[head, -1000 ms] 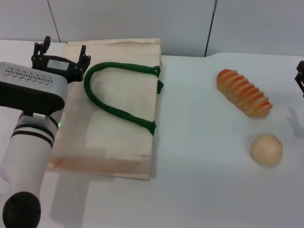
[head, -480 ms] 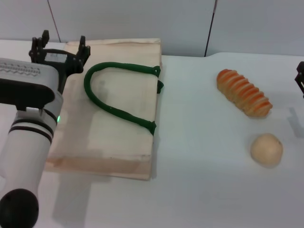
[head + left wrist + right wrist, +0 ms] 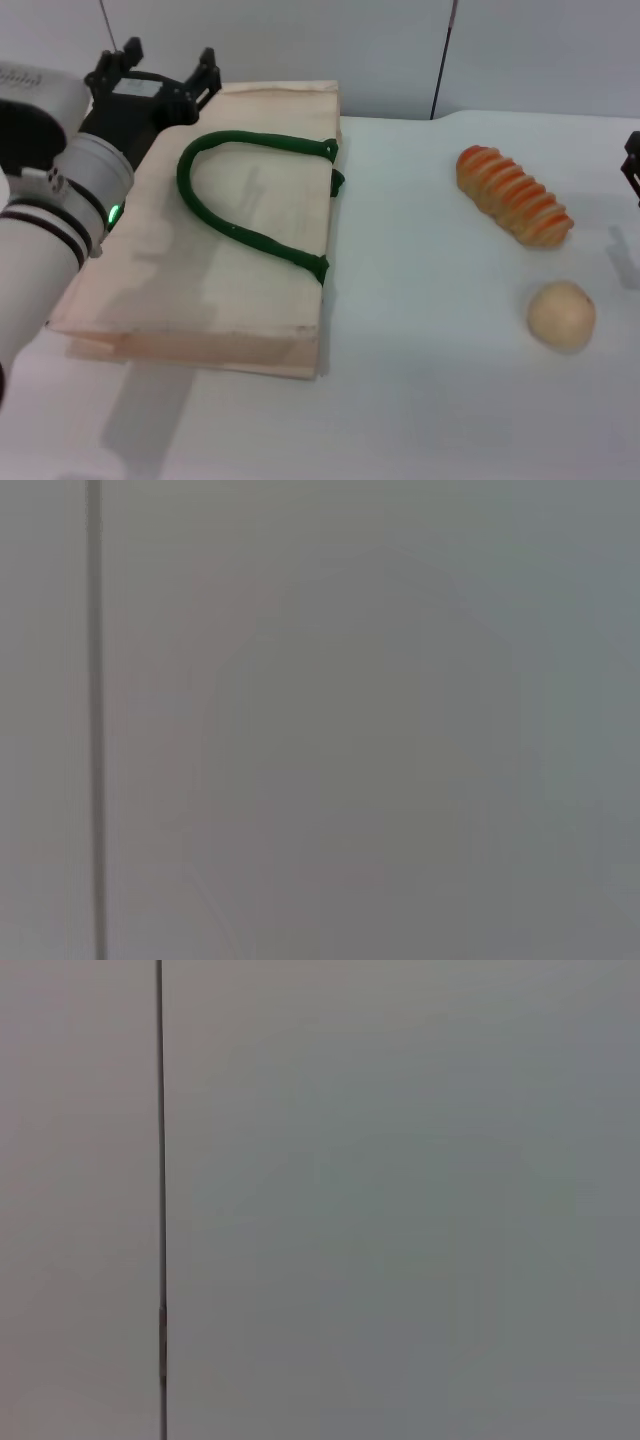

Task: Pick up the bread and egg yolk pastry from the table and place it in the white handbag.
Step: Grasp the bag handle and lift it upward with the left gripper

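The white handbag (image 3: 230, 300) lies flat on the left of the table, its dark green handles (image 3: 245, 205) looped on top. The striped orange and tan bread (image 3: 513, 195) lies at the right, and the round pale egg yolk pastry (image 3: 561, 315) sits just in front of it. My left gripper (image 3: 160, 68) is open and empty, raised over the bag's far left corner. My right gripper (image 3: 632, 165) shows only as a dark part at the right edge, beyond the bread. Both wrist views show only a blank grey wall.
A grey panelled wall (image 3: 300, 40) stands behind the table. The white tabletop (image 3: 420, 330) stretches between the bag and the two food items.
My left arm has lifted and swung towards the bag's far left corner, uncovering the bag's near left part. The bag, bread, pastry and right gripper have not moved.
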Motion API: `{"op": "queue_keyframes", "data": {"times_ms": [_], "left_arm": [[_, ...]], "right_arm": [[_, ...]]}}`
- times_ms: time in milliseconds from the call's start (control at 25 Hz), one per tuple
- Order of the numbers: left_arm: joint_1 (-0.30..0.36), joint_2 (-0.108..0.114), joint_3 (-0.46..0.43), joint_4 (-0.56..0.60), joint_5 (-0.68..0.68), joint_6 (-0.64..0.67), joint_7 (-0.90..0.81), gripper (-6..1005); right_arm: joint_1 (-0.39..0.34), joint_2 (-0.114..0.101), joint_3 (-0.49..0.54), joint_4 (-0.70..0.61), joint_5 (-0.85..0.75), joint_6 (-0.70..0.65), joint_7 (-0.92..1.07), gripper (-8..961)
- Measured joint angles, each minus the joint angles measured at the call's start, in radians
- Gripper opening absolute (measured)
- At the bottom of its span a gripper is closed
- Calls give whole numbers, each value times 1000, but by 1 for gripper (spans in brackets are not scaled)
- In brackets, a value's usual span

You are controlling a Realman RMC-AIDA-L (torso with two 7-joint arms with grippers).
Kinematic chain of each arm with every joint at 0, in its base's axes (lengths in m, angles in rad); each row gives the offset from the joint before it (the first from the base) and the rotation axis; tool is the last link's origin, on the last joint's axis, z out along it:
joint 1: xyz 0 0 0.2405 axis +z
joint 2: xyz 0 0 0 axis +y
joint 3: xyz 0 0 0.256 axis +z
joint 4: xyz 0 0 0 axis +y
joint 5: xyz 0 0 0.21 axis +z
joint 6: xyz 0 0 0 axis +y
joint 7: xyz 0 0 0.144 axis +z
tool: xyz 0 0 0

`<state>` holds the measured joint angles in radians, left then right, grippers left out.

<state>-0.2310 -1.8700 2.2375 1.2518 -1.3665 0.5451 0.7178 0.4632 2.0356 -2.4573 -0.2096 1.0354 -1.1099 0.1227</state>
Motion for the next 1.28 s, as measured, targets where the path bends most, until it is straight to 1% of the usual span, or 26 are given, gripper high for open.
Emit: {"op": "queue_keyframes", "data": {"times_ms": [80,120,200,240,280,320,360,400,520,640,760,800,880,1000,1080,1280], "left_arm": [[14,-2,-57,27,-2,-101,50,858],[25,-9,-102,44,-3,-172,83,858],[41,-23,-172,64,-3,-267,124,858],[49,-32,-204,72,-3,-315,145,858],[59,-46,-246,80,-1,-374,177,847],[64,-55,-270,83,1,-405,198,837],[78,-78,-329,93,5,-477,258,826],[78,-78,-329,93,5,-477,258,816],[92,-110,-409,106,8,-574,328,788],[96,-131,-486,111,27,-670,351,762],[94,-153,-565,106,89,-773,335,752],[91,-158,-587,103,113,-802,319,752],[84,-158,-610,101,166,-838,271,751],[68,-158,-643,99,293,-889,149,750],[57,-158,-659,99,351,-916,91,750],[12,-158,-698,94,480,-1018,-41,748]], "right_arm": [[0,0,1,1,0,0,0,729],[-1,0,1,0,0,0,0,729],[-1,0,1,0,0,0,0,729],[-1,0,1,0,0,0,0,729],[-1,0,1,0,0,0,0,729],[-1,0,2,0,0,0,0,729],[-1,0,2,1,0,0,0,729],[-1,0,2,1,0,0,0,729],[-1,0,1,2,0,0,0,729],[-2,0,-1,1,0,9,0,729],[-1,-1,-3,-2,-2,18,0,729],[0,-1,-3,-2,-2,18,0,729],[1,-1,-3,-3,-3,19,0,729],[1,-2,-3,-4,-3,19,0,729],[1,-2,-3,-4,-4,20,0,729],[4,-2,-4,-4,-5,21,0,729]]}}
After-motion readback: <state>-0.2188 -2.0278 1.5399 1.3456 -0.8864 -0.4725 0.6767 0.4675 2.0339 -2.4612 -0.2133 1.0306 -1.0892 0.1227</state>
